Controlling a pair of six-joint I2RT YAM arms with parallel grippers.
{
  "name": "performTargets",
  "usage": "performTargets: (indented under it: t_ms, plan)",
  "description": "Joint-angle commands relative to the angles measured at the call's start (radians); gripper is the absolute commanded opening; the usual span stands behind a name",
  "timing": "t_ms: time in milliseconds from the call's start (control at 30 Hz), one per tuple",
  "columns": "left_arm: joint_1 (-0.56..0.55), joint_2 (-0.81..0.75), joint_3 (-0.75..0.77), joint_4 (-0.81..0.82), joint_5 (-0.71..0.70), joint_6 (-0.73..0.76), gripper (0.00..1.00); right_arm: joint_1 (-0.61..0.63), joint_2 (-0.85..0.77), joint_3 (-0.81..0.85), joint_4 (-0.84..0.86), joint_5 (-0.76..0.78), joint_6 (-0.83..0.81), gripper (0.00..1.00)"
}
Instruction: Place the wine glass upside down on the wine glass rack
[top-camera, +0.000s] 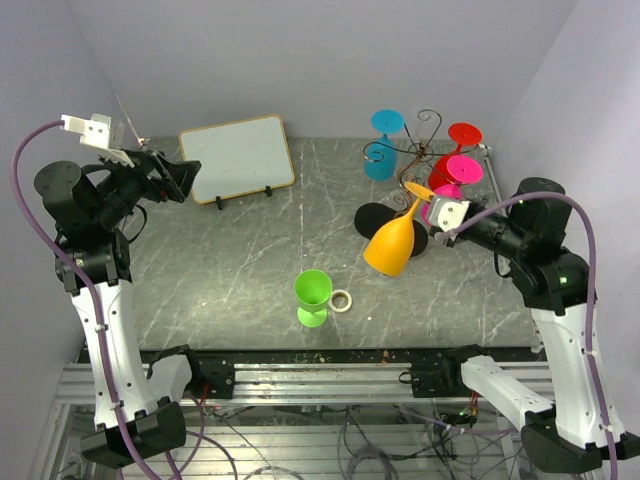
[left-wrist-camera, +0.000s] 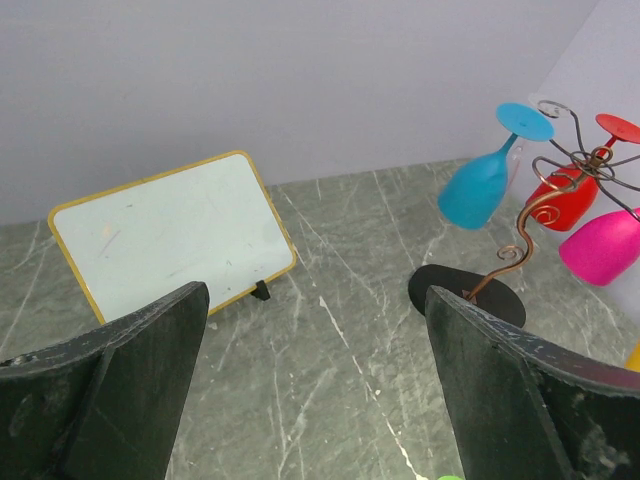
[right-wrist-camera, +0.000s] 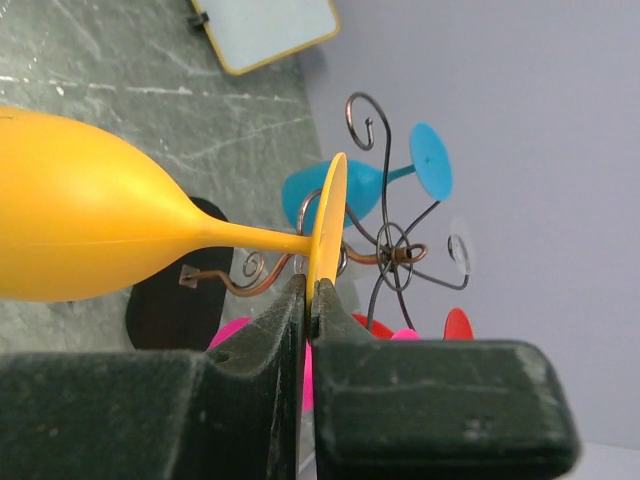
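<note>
My right gripper (top-camera: 432, 203) is shut on the foot of an orange wine glass (top-camera: 391, 245), holding it bowl-down and tilted beside the wine glass rack (top-camera: 418, 150). In the right wrist view the jaws (right-wrist-camera: 310, 290) pinch the thin foot disc, with the orange wine glass (right-wrist-camera: 80, 210) stretching left and the rack (right-wrist-camera: 395, 250) just behind. Blue (top-camera: 382, 150), red (top-camera: 447, 160) and pink (top-camera: 455, 180) glasses hang upside down on the rack. A green glass (top-camera: 313, 297) stands upright at the table's front centre. My left gripper (top-camera: 180, 178) is open and empty, high at far left.
A small whiteboard (top-camera: 238, 158) with a yellow frame leans at the back left. A white tape ring (top-camera: 342, 300) lies next to the green glass. The rack's black base (top-camera: 378, 220) sits under the orange glass. Walls close in at the back and on both sides.
</note>
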Motion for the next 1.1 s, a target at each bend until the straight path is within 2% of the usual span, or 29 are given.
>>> performTargets:
  t_ms: [0,200,500,733,1067]
  plan:
    - [0.012,-0.004,-0.023,0.034,-0.005,-0.019,1.00,0.008,0.010,-0.004,0.043,0.058,-0.016,0.00]
    - [0.012,-0.002,-0.039,0.041,-0.057,-0.017,1.00,0.035,0.045,-0.047,0.171,0.078,0.051,0.00]
    - [0.012,-0.031,-0.077,0.064,-0.101,-0.008,1.00,0.125,0.171,0.003,0.284,0.180,0.131,0.00]
    - [0.012,-0.039,-0.072,0.047,-0.157,0.006,0.98,0.161,0.237,0.034,0.324,0.311,0.100,0.00]
    - [0.012,-0.041,-0.069,0.056,-0.145,0.002,0.97,0.179,0.308,0.073,0.365,0.442,0.018,0.00]
